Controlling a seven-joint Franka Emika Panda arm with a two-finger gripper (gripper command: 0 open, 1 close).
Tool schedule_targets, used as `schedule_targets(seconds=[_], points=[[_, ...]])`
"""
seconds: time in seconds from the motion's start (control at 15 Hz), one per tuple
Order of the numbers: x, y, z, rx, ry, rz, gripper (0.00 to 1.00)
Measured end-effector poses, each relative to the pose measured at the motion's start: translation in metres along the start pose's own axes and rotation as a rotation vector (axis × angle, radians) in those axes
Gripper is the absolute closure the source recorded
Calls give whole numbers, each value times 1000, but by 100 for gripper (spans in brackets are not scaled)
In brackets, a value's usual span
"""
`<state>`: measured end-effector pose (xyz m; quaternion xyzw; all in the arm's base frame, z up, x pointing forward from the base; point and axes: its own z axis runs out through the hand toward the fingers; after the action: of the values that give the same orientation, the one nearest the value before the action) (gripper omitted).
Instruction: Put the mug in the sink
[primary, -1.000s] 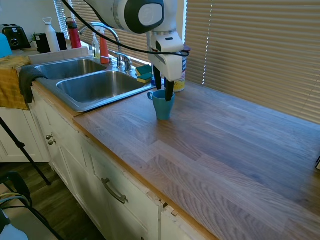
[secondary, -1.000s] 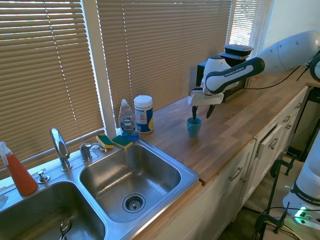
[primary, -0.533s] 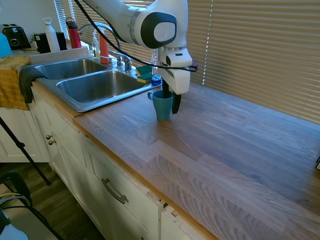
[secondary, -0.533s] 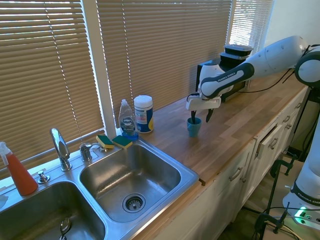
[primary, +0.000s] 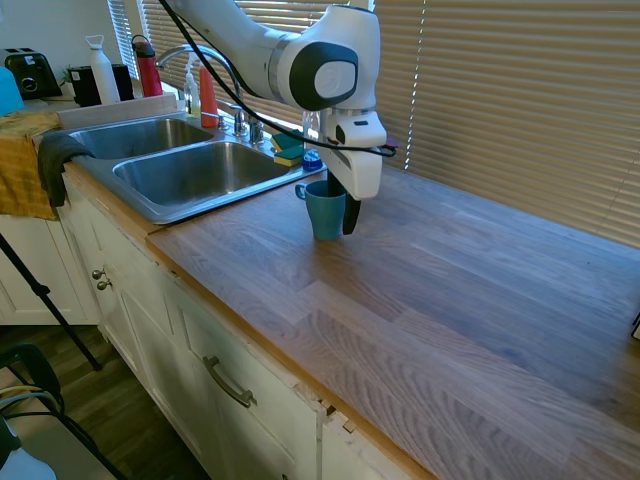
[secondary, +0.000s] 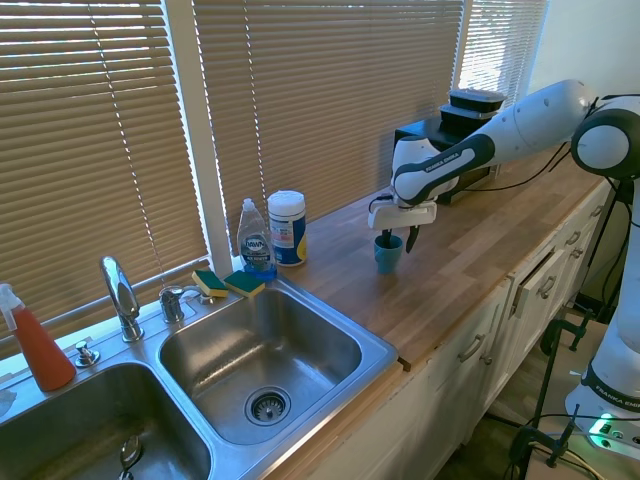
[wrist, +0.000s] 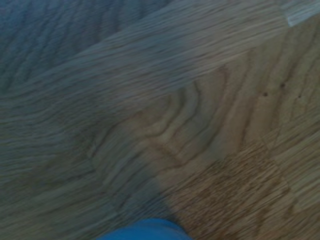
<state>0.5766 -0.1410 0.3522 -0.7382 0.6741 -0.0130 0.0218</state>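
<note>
The teal-blue mug (primary: 324, 212) (secondary: 387, 254) stands upright on the wooden countertop, a short way from the sink's (primary: 168, 211) (secondary: 384, 350) near basin. My gripper (primary: 340, 205) (secondary: 399, 240) hangs straight down over the mug's side away from the sink. It is open and straddles the mug's wall: one finger dips inside the mug, the other finger (primary: 350, 215) is outside it. The mug rests on the counter. In the wrist view a blue sliver of the mug (wrist: 145, 231) shows at the bottom edge over blurred wood grain.
A white wipes canister (secondary: 287, 228), a dish soap bottle (secondary: 256, 240) and sponges (secondary: 230, 283) sit by the window behind the sink. The chrome faucet (secondary: 120, 295) rises at the back. A black appliance (secondary: 455, 125) stands further along the counter. A yellow towel (primary: 22, 165) hangs at the far end.
My gripper has shifted across the mug, away from the sink, and come down a good way, so its fingers now straddle the far wall. The mug has not moved.
</note>
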Motion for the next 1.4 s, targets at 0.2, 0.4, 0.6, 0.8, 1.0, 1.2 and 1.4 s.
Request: schedule_targets(seconds=[0.2, 0.4, 0.6, 0.8, 1.0, 1.2, 1.4], points=[[-1, 0, 0, 4, -7, 0, 100], [-1, -1, 0, 15, -27, -11, 100], [-2, -1, 0, 19, -37, -21, 100], [-6, -3, 0, 25, -47, -32, 100], [-7, -4, -2, 50, -64, -69, 100], [-13, -5, -5, 87, -83, -130, 100], [-46, -9, -38, 154, -92, -209, 100]])
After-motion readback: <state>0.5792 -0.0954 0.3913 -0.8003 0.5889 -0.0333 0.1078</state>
